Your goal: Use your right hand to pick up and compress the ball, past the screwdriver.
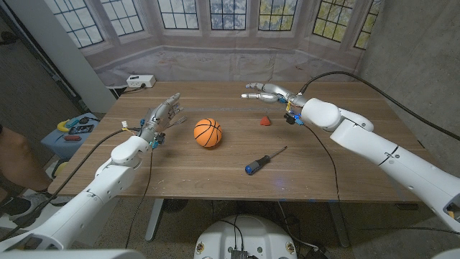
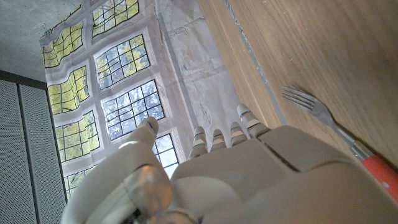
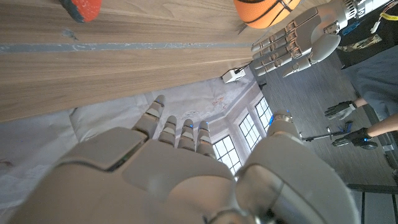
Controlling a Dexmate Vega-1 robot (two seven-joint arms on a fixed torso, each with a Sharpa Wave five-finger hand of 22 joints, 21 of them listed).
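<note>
On the bench (image 1: 215,173), head view, the ball (image 1: 208,133) sits beyond the screwdriver (image 1: 264,160); right hand (image 1: 267,92) hovers well apart, fingers spread, empty. Right wrist view: ball (image 3: 266,10) looks light, squashy; wrap its sides. Left hand (image 1: 162,116) holds nothing.

The table (image 1: 215,169) is brown wood with long grain lines, and it looks smooth and a bit shiny. The ball (image 1: 208,133) is orange with black lines and looks like dull rubber. The screwdriver (image 1: 264,160) has a thin metal rod and a blue and black handle. The fork (image 2: 323,115) is shiny metal with a red handle. Both hands, left hand (image 1: 159,119) and right hand (image 1: 269,92), look like smooth grey plastic.
</note>
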